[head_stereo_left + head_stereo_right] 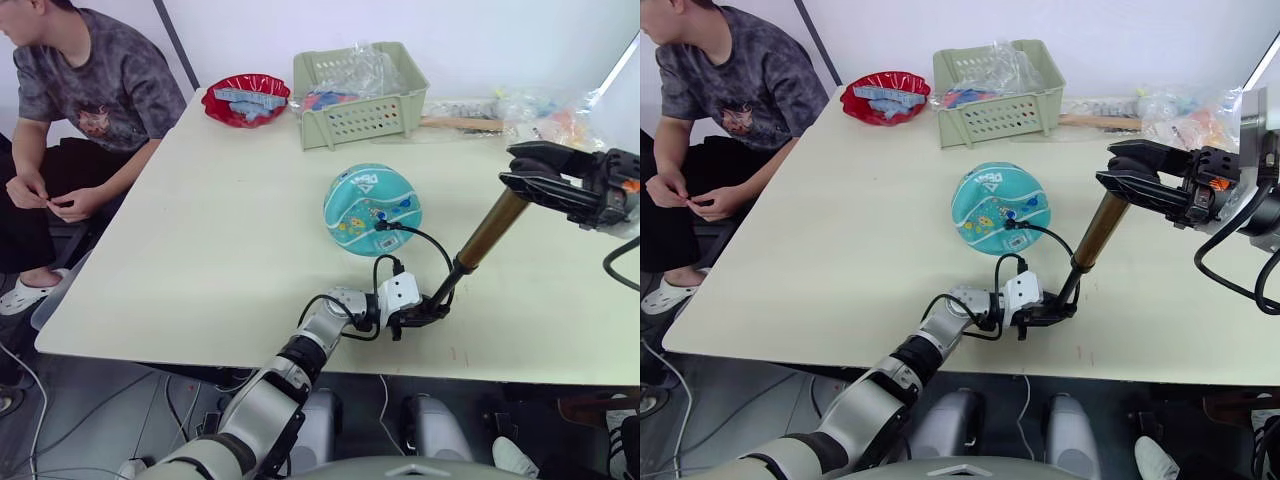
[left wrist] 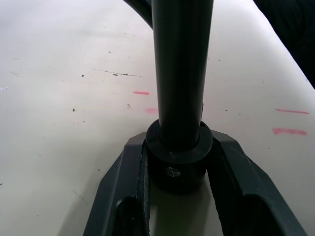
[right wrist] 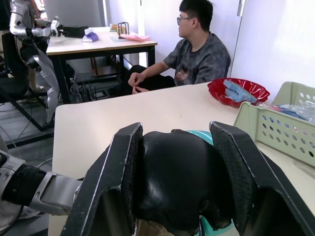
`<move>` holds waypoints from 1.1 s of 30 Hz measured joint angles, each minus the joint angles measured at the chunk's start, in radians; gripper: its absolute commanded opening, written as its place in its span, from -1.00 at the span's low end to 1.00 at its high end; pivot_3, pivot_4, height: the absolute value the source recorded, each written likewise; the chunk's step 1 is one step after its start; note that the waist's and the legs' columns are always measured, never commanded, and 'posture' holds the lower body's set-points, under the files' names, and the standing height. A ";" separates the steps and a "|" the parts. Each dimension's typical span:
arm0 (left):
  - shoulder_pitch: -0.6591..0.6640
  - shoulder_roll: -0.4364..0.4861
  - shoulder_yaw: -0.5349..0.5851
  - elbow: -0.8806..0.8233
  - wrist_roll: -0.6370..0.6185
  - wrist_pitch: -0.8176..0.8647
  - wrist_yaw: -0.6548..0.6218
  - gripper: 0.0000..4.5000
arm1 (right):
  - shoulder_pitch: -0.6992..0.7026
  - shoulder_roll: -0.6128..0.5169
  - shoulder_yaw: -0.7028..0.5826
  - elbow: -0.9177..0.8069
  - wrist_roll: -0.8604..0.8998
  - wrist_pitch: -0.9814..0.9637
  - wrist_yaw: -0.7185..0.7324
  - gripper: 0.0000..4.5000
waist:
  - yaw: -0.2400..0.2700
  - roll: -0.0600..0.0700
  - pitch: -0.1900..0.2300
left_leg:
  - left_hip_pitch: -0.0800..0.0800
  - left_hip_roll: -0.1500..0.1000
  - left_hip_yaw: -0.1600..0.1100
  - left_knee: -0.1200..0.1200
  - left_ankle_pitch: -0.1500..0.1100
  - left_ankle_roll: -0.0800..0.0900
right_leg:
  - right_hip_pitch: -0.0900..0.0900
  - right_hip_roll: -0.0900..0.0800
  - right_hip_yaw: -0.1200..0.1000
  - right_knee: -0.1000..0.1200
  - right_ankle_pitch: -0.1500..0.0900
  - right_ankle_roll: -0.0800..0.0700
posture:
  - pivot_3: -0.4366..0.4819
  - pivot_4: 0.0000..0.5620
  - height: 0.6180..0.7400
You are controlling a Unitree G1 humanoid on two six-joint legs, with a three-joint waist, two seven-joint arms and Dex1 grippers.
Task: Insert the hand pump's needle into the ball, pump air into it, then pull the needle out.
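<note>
The teal-blue ball (image 1: 365,205) rests on the table's middle. The hand pump (image 1: 492,230) stands tilted to the ball's right, its brass cylinder leaning away to the right. My left gripper (image 1: 424,309) lies low near the front edge, shut on the pump's black bottom cap (image 2: 178,157). My right gripper (image 1: 535,172) is shut on the black T-handle (image 3: 176,182) at the top. A thin black hose (image 1: 425,240) loops from the pump's base to the ball's near side. There a small black fitting (image 1: 382,226) touches the ball, and the needle itself is hidden.
A pale green basket (image 1: 365,118) holding plastic bags and a red bowl (image 1: 245,100) stand at the back. Bagged clutter (image 1: 545,115) lies back right. A person (image 1: 80,90) sits at the table's left side. The cream table (image 1: 220,230) extends under my left gripper.
</note>
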 measured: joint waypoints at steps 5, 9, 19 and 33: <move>0.001 0.002 0.000 0.006 0.001 -0.001 0.002 -0.49 | 0.141 0.061 0.027 -0.058 -0.110 -0.115 0.006 -0.23 | 0.000 -0.003 -0.003 | 0.003 0.000 0.000 0.000 0.000 0.000 | 0.003 0.000 -0.001 0.000 0.000 0.000 | -0.05 -0.47 1.00; 0.000 0.005 0.001 0.013 0.003 0.000 0.011 -0.49 | 0.214 0.122 0.110 -0.070 -0.210 -0.197 0.001 -0.23 | -0.002 -0.005 -0.004 | 0.009 0.001 0.000 0.000 0.000 0.000 | 0.008 0.001 0.000 0.000 -0.002 0.003 | -0.05 -0.47 1.00; 0.002 0.005 0.000 0.014 0.013 0.001 0.016 -0.49 | 0.364 0.282 0.299 0.022 -0.493 -0.469 -0.018 -0.23 | -0.002 -0.011 -0.011 | 0.015 0.002 0.000 -0.002 0.000 0.000 | 0.013 0.002 0.000 0.000 -0.002 0.003 | -0.05 -0.47 1.00; 0.004 0.004 0.001 0.008 0.019 0.001 0.013 -0.49 | 0.328 0.254 0.261 0.015 -0.435 -0.404 -0.023 -0.23 | -0.001 -0.008 -0.013 | 0.014 0.003 -0.002 -0.002 0.000 0.000 | 0.013 0.001 0.000 -0.001 -0.002 0.001 | -0.05 -0.47 1.00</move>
